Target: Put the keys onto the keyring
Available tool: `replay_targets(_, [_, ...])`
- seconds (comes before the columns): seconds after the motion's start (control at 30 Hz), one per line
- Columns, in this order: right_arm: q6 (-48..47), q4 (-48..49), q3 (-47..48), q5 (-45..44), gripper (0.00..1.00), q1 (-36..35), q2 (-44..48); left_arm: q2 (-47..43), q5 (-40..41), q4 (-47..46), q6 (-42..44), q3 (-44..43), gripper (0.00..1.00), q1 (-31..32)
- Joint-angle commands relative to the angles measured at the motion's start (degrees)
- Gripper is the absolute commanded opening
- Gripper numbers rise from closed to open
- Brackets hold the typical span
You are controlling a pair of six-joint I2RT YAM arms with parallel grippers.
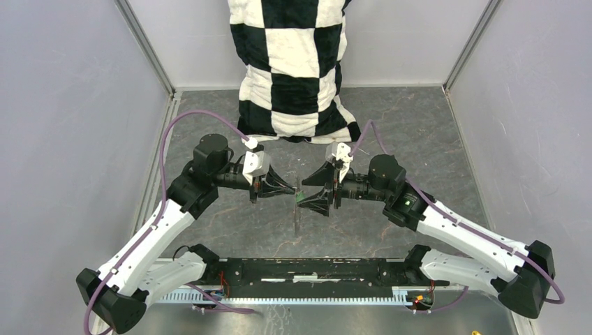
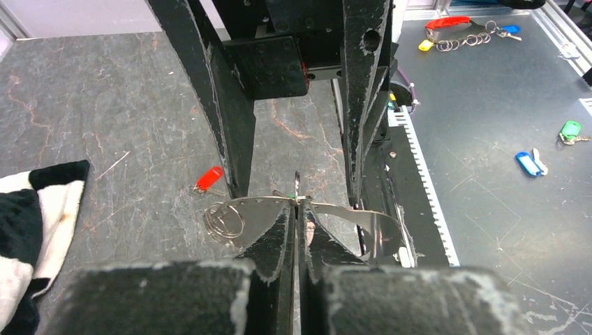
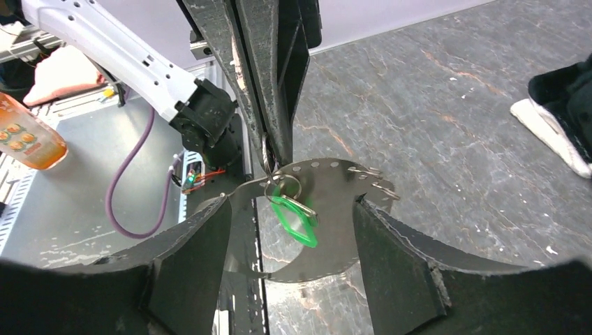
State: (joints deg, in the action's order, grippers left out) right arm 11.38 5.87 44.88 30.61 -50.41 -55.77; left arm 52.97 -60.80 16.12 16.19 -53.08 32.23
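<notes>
My left gripper (image 2: 297, 206) is shut on the keyring (image 2: 255, 209), a thin silvery curved band with small holes, held above the table. Small wire rings (image 2: 223, 220) hang at its back end. The green key (image 3: 296, 219) hangs from the keyring (image 3: 328, 183) by a small ring, right below the left fingertips (image 3: 274, 143). My right gripper (image 3: 293, 202) stands open around the green key without touching it. The red key (image 2: 209, 178) lies on the table beyond the band. In the top view the left gripper (image 1: 290, 188) and the right gripper (image 1: 303, 192) meet tip to tip at mid-table.
A black-and-white checkered cloth (image 1: 297, 70) lies at the back of the table. Beside the table, on a metal surface, lie a green tag (image 2: 570, 130), a blue tag (image 2: 528, 162) and a bunch of keys (image 2: 461, 31). An orange bottle (image 3: 28, 136) stands off the table.
</notes>
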Motion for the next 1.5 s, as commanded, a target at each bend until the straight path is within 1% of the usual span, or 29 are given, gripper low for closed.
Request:
replay_targets(0.0, [2.90, 7.39, -0.85, 2.87, 0.69, 0.12, -1.91, -1.43, -1.78, -2.92, -1.96, -1.94, 0.02, 0.03])
replay_targets(0.17, [1.74, 6.51, -0.94, 2.71, 0.63, 0.17, -2.88, -1.67, -1.76, -2.91, -1.99, -2.03, 0.02, 0.03])
replay_targets(0.27, [1.23, 6.35, -0.94, 2.47, 0.56, 0.12, -2.99, -1.68, -1.91, -2.93, -2.12, -2.09, 0.02, 0.03])
replay_targets(0.37, [1.58, 7.06, -0.85, 3.10, 0.51, 0.15, -3.40, -1.72, -1.96, -3.16, -2.37, -2.20, 0.02, 0.03])
replay_targets(0.43, [1.97, 7.70, -0.85, 3.94, 0.43, 0.14, -3.80, -1.65, -1.94, -3.37, -2.39, -2.20, 0.02, 0.03])
replay_targets(0.53, [2.25, 8.19, -0.63, 5.56, 0.22, 0.11, -4.15, -1.78, -1.81, -3.32, -2.35, -2.20, 0.02, 0.03])
replay_targets(0.57, [2.24, 8.11, -0.52, 5.83, 0.17, 0.10, -4.15, -1.86, -1.87, -3.23, -2.20, -2.13, 0.02, 0.03])
replay_targets(0.6, [2.04, 7.87, -0.35, 5.96, 0.12, 0.12, -3.96, -1.87, -1.81, -2.98, -1.90, -2.04, 0.02, 0.03])
replay_targets(0.67, [1.57, 7.05, 0.23, 5.56, 0.08, 0.18, -3.28, -1.90, -1.70, -2.02, -1.13, -1.98, 0.02, 0.03])
replay_targets(0.93, [-0.39, 3.76, 3.26, 5.29, 0.08, 0.11, -2.67, -1.73, -2.51, -1.23, -0.24, -1.75, 0.02, 0.03])
replay_targets(1.07, [-1.63, 1.34, 5.75, 4.87, 0.08, 0.14, -2.85, -1.99, -3.12, 1.59, 2.95, -1.76, 0.02, 0.03])
replay_targets(1.37, [-1.98, 0.68, 6.80, 5.47, 0.10, 0.15, -3.85, -1.75, -3.45, 2.75, 3.94, -2.10, 0.02, 0.03])
replay_targets(1.43, [-2.11, 0.50, 6.47, 5.69, 0.16, 0.14, -4.05, -1.88, -3.13, 2.75, 3.86, -2.20, 0.02, 0.07])
replay_targets(1.47, [-2.48, 0.06, 6.23, 5.11, 0.25, 0.18, -3.84, -1.90, -2.73, 2.74, 3.71, -2.25, 0.02, 0.03])
